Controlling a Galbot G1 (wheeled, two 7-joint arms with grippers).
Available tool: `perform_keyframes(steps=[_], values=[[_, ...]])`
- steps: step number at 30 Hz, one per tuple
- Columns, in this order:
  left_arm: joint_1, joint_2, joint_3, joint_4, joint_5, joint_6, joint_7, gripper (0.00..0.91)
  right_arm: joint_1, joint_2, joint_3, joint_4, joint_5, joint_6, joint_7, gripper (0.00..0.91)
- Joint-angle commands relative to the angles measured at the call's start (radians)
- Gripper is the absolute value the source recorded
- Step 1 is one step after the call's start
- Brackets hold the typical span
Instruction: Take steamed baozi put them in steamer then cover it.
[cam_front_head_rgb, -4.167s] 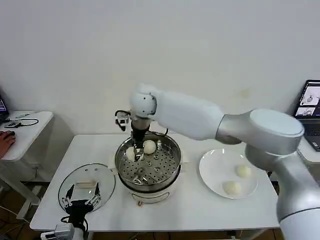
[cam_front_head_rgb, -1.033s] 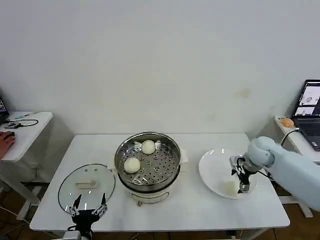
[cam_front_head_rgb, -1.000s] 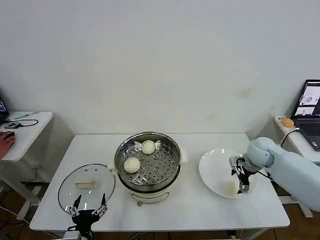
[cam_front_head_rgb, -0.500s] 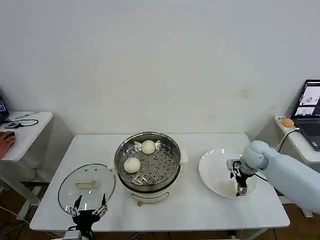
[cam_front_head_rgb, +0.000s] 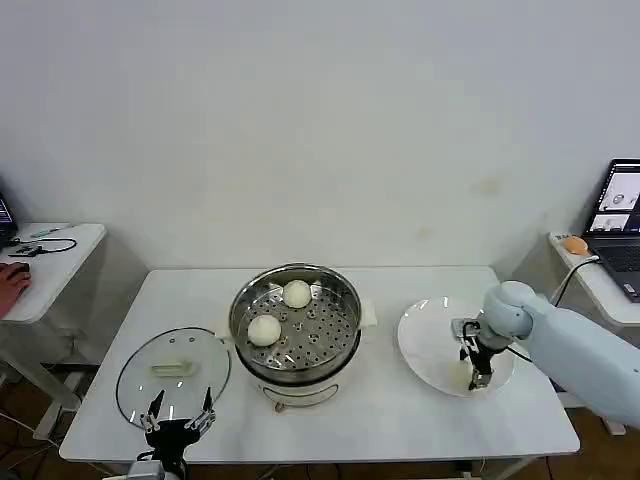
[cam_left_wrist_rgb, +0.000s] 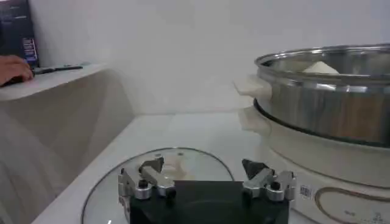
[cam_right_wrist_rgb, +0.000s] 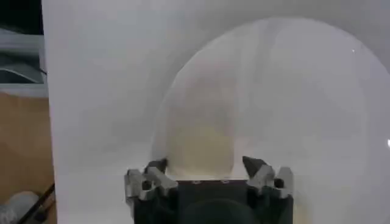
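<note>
Hovering with spread fingers over a baozi (cam_right_wrist_rgb: 201, 137) on the plate (cam_front_head_rgb: 425, 345), the right claw (cam_front_head_rgb: 479, 378) risks denting the soft bun if it clamps too hard.

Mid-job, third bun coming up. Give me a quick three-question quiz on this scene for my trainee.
1. How many baozi lie in the steamer?
2. True or false: the cover is on the steamer.
3. The right pincer is over: A) the white plate; B) the steamer; C) the cover.

Key
1. Two.
2. False: the cover lies flat on the table, in front of the open left pincer.
3. A: it is open, fingers either side of a baozi on the plate.
</note>
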Motion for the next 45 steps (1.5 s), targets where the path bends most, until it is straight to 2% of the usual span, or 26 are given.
perform_keyframes(steps=[1, 10, 13, 16, 20, 26, 28, 30, 31, 33, 36, 37, 42, 45], values=[[-0.001, 0.001, 0.000, 0.002, 0.000, 0.000, 0.000, 0.907, 0.000, -0.004, 0.004, 0.001, 0.001, 0.000, -0.003, 0.564], [-0.015, 0.001, 0.001, -0.001, -0.002, 0.002, 0.001, 0.907, 0.077, -0.042, 0.042, 0.043, 0.051, -0.007, -0.009, 0.564], [-0.018, 0.003, 0.001, -0.001, -0.004, 0.003, 0.001, 0.907, 0.171, -0.049, 0.038, 0.067, 0.100, -0.007, -0.022, 0.564], [-0.020, 0.003, 0.000, 0.000, -0.008, 0.002, 0.000, 0.907, 0.356, -0.029, -0.032, 0.077, 0.168, -0.002, -0.030, 0.564], [-0.026, 0.000, -0.002, 0.004, -0.010, 0.002, -0.007, 0.907, 0.582, 0.066, -0.156, 0.056, 0.265, 0.017, -0.038, 0.564], [-0.027, -0.002, -0.006, -0.007, -0.019, 0.003, -0.008, 0.907, 0.741, 0.231, -0.213, 0.024, 0.392, 0.050, -0.054, 0.564], [-0.029, -0.001, -0.009, -0.007, -0.021, 0.003, -0.008, 0.907, 0.748, 0.280, -0.215, 0.011, 0.432, 0.095, -0.063, 0.564], [-0.028, 0.001, -0.013, -0.009, -0.023, 0.004, -0.010, 0.907, 0.743, 0.339, -0.222, -0.027, 0.496, 0.190, -0.081, 0.564], [-0.026, 0.001, -0.016, -0.013, -0.024, 0.005, -0.009, 0.907, 0.730, 0.383, -0.228, -0.064, 0.514, 0.317, -0.082, 0.564], [-0.022, 0.004, -0.017, -0.017, -0.026, 0.005, -0.009, 0.907, 0.716, 0.424, -0.230, -0.091, 0.499, 0.373, -0.084, 0.574], [-0.016, 0.003, -0.020, -0.017, -0.026, 0.004, -0.009, 0.907, 0.716, 0.462, -0.252, -0.101, 0.479, 0.411, -0.075, 0.574], [-0.015, 0.003, -0.021, -0.015, -0.026, 0.005, -0.010, 0.907, 0.726, 0.486, -0.271, -0.098, 0.469, 0.457, -0.073, 0.574], [-0.002, 0.001, -0.022, -0.024, -0.025, 0.010, -0.010, 0.907, 0.723, 0.532, -0.316, -0.053, 0.428, 0.502, -0.082, 0.564], [0.005, -0.003, -0.020, -0.032, -0.019, 0.010, -0.013, 0.907, 0.703, 0.557, -0.338, -0.051, 0.346, 0.562, -0.083, 0.564]])
